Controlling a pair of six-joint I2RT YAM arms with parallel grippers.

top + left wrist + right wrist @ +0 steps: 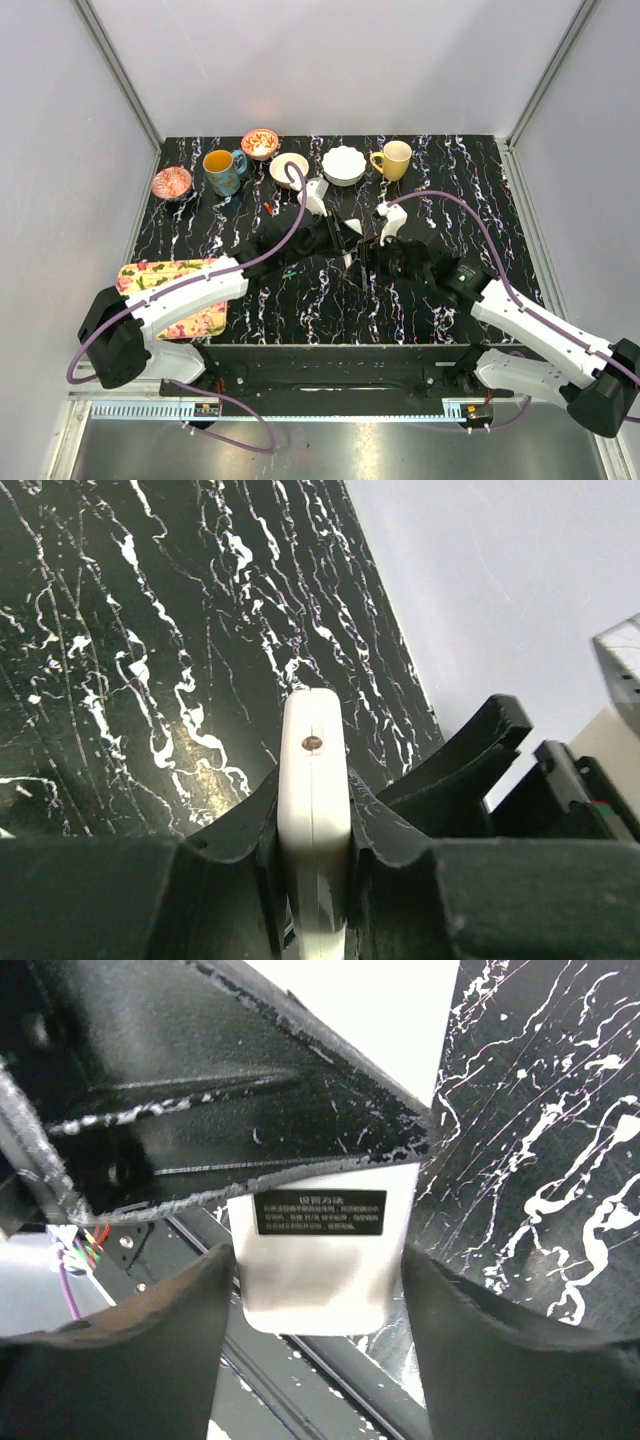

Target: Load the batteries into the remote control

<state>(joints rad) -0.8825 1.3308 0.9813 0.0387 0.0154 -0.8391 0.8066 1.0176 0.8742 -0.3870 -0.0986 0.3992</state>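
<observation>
left fingers pinch the remote control by its thin sides over the tabletop, good as it looks light, hard, slippery; i cannot tell if right fingers squeeze it.

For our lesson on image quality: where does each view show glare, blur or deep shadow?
Top external: sharp overall, a faint bright patch on the back wall. Left wrist: glare on the table; the remote is in focus, the left end effector nearly black. Right wrist: the label is too soft to read; the right end effector is dark and blurred.
</observation>
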